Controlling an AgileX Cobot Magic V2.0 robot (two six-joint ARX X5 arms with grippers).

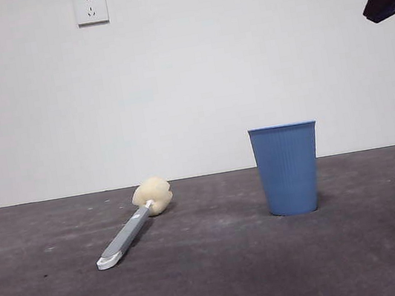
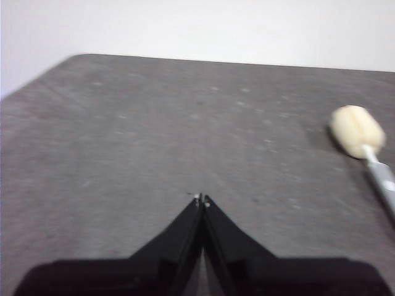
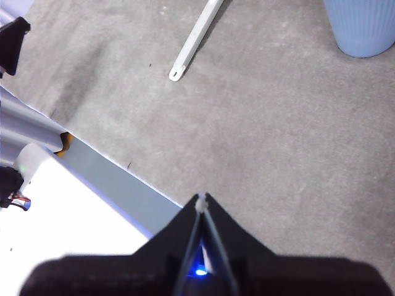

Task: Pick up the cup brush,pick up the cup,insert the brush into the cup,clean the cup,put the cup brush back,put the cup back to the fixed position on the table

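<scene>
Two grippers, left (image 2: 201,198) and right (image 3: 202,198), jaws pressed together, above bare table (image 1: 218,280).

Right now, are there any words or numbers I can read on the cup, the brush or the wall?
None can be read.
The cup: only ribs, no text.
The cup brush: no text visible.
The wall socket: a tiny mark at its top corner, too small to read.

Left tool (image 2: 202,198) matte black, tapered; right tool (image 3: 202,198) black.
</scene>
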